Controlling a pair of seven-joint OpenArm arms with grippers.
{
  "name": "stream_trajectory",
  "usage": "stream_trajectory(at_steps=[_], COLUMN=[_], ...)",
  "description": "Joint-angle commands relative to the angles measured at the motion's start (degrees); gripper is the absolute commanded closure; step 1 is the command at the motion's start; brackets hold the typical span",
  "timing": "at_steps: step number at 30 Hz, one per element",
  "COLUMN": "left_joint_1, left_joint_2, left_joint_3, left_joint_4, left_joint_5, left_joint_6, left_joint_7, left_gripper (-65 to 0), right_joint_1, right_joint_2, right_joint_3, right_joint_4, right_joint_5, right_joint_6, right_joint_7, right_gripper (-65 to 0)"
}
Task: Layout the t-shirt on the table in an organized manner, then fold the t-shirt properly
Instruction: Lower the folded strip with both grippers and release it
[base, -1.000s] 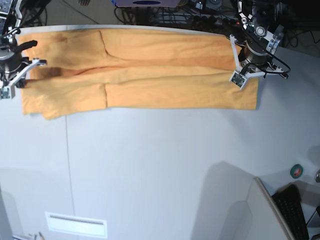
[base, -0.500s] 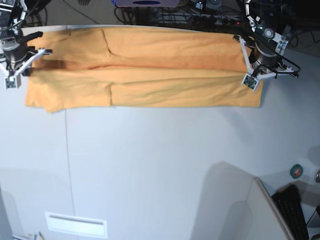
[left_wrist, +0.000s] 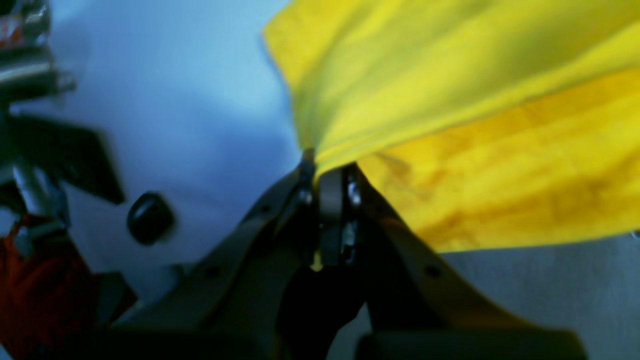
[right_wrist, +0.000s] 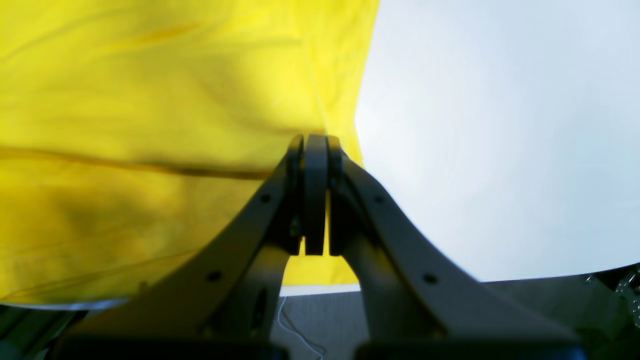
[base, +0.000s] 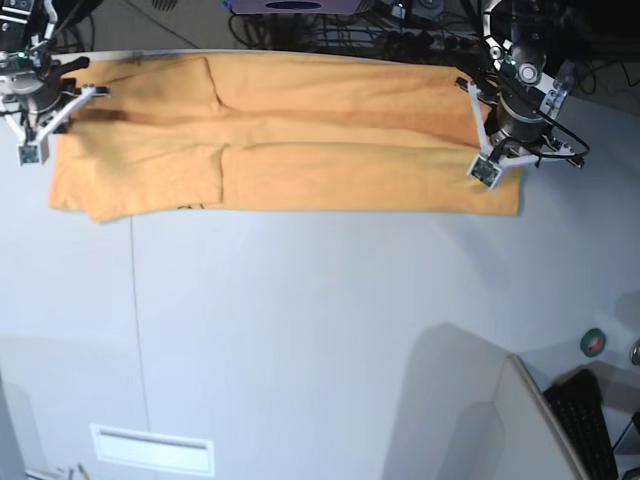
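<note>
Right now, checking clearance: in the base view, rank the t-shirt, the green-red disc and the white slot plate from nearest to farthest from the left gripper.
1. t-shirt: pinched in the left gripper
2. green-red disc: right edge, toward the front
3. white slot plate: front left corner

Behind my workspace: tangle of black cables (base: 400, 35) along the far edge; black computer keyboard (base: 588, 425) and small round green-red button (base: 593, 342) at my near corner.

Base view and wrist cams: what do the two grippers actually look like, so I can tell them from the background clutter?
Both match: the left gripper and right gripper have dark round bodies with white angular frames, each tipped by a small square patterned marker. Black cables loop off the left one. Close up, the left gripper and right gripper show dark tapering fingers with small holes.
</note>
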Motion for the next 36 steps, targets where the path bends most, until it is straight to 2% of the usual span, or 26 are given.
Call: stream_trajectory(at_steps=[1, 12, 13, 15, 16, 18, 22, 24, 25, 29, 30, 31, 33, 34, 35, 36], left_joint_1=[0.4, 0.5, 0.4, 0.3, 0.3, 0.3, 0.1, 0.0, -0.1, -1.0, -1.1, -1.1, -1.2, -1.4, -2.2, -2.7], left_joint_2=[-0.7, -1.0, -1.0, -1.2, -1.8, -2.6, -2.3, -2.3, -2.3, -2.2, -2.2, -2.2, -2.1, -2.1, -2.1, -2.1], left_joint_3=[0.4, 0.4, 0.4, 0.3, 0.3, 0.2, -5.0, -7.3, -8.2, -15.3, -17.1, -18.8, -21.2, -21.7, -21.7, -21.7], left_joint_4=[0.6, 0.6, 0.6, 0.6, 0.6, 0.6, 0.6, 0.7, 0.7, 0.7, 0.7, 0.6, -0.4, -1.8, -3.6, -5.3], left_joint_5=[0.7, 0.7, 0.7, 0.6, 0.6, 0.5, -0.1, -1.9, -4.3, -20.0, -25.2, -30.7, -40.7, -45.1, -48.7, -51.3], left_joint_6=[0.5, 0.5, 0.5, 0.5, 0.5, 0.5, 0.4, 0.4, 0.4, 0.4, 0.4, 0.4, 0.6, 0.6, 0.7, 0.8], left_joint_7=[-0.3, 0.1, 0.1, 0.1, 0.1, 0.1, 0.1, 0.1, 0.1, 0.2, 0.2, 0.2, 0.2, 0.2, 0.2, 0.2], left_gripper=[0.0, 0.0, 0.0, 0.0, -2.5, -12.5, -36.0, -43.4, -44.9, -40.8, -36.7, -29.9, -9.4, 0.0, 0.0, 0.0], right_joint_1=[0.1, 1.8, 1.8, 1.7, 1.7, 1.6, 1.6, 1.5, 1.4, 1.7, 1.8, 2.2, 3.7, 4.5, 5.3, 5.8], right_joint_2=[0.0, -0.5, -0.5, -0.5, -0.5, -0.5, -0.5, -0.6, -0.6, -0.6, -0.6, -0.6, -0.6, -0.6, -0.6, -0.7], right_joint_3=[0.3, 0.3, 0.4, 0.7, 0.7, 0.8, 0.8, 0.9, 0.9, 0.9, 0.8, 0.4, 0.3, 0.3, 0.3, 0.3], right_joint_4=[0.8, 0.1, 0.1, 0.2, 0.3, 0.5, 0.9, 2.0, 2.7, 6.2, 7.0, 7.6, 7.4, 7.0, 6.1, 5.2], right_joint_5=[0.0, 0.0, 0.0, 0.0, 0.0, 0.0, 0.0, 0.0, 0.0, 0.1, 0.1, 0.1, 0.1, 0.1, 0.1, 0.1], right_joint_6=[-0.2, -0.2, -0.2, -0.2, -0.2, -0.2, -0.2, -0.2, -0.2, -0.2, -0.2, -0.2, -0.2, -0.2, -0.2, -0.2], right_joint_7=[0.8, -4.3, -4.3, -4.3, -4.3, -4.3, -4.3, -4.2, -4.2, -4.1, -4.1, -4.1, -4.1, -4.1, -4.1, -4.1], right_gripper=[0.0, 0.0, -2.3, -11.7, -14.9, -18.2, -19.5, -19.1, -18.9, -18.8, -18.8, -18.0, -11.4, -4.8, 0.0, 0.0])
